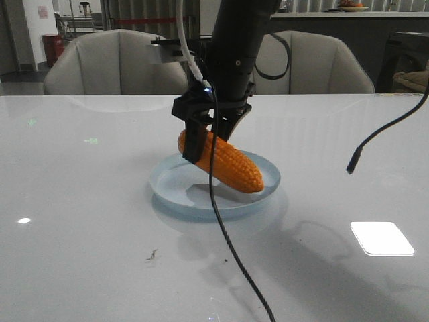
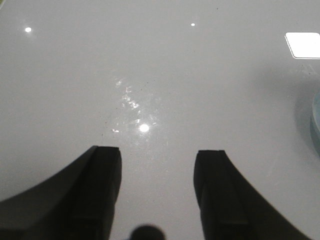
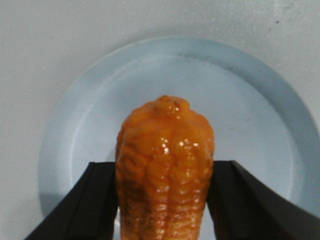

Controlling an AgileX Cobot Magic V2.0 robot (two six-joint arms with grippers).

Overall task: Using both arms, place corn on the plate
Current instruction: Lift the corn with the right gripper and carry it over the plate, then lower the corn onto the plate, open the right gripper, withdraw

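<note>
The orange-yellow corn [image 1: 231, 168] is tilted over the pale blue plate [image 1: 167, 191] in the middle of the table, with its tapered end down near the plate's floor. My right gripper [image 1: 211, 137] is shut on the corn's upper thick end. In the right wrist view the corn [image 3: 165, 150] sits between the black fingers [image 3: 100, 200] of the right gripper [image 3: 162, 170], with the plate [image 3: 100, 100] below. My left gripper [image 2: 157, 155] is open and empty above bare table. The plate's rim [image 2: 316, 120] shows at the edge of that view. The left arm is out of the front view.
A black cable [image 1: 228, 248] hangs from the right arm across the plate's front towards the table's near edge. Another cable end [image 1: 355, 161] dangles over the right side. Two grey chairs [image 1: 114, 64] stand behind the table's far edge.
</note>
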